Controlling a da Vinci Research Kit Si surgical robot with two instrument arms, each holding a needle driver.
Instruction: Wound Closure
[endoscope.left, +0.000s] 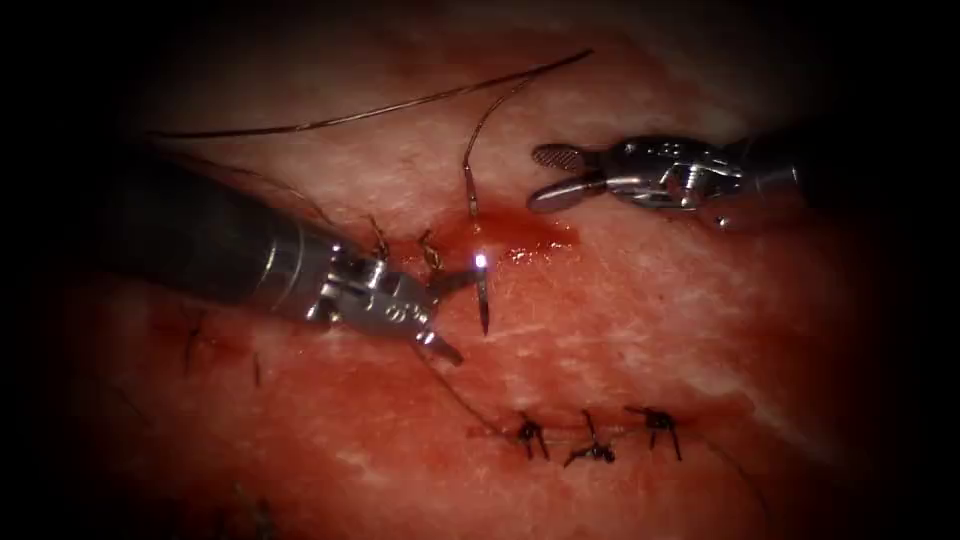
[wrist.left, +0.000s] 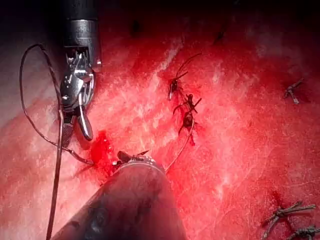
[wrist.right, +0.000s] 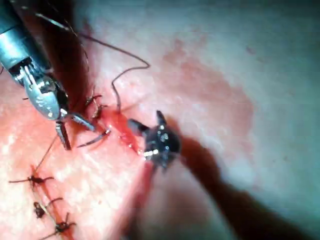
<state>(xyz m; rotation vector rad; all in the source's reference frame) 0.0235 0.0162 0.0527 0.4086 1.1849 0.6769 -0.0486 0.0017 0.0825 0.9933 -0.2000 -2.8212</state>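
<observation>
The thin curved steel needle (endoscope.left: 482, 290) stands in the wet red cut (endoscope.left: 500, 240), beside our left tool's open jaws.

We see the left arm's silver needle driver (endoscope.left: 462, 281) open beside the needle near the middle of the part that shows, just beside the cut; its pointed end hangs below the upper jaw, and the upper part appears to go into the tissue (endoscope.left: 650, 330) at the pool of glossy red fluid (endoscope.left: 530, 238). The needle's long axis runs almost up and down in the endoscope view. Our right arm's needle driver (endoscope.left: 553, 176) waits near, up and right of the cut, with its ribbed jaws wide apart and holding nothing. The dark fine thread (endoscope.left: 380, 108) curves away above. Three black knotted stitches (endoscope.left: 590, 435) lie lower down.
</observation>
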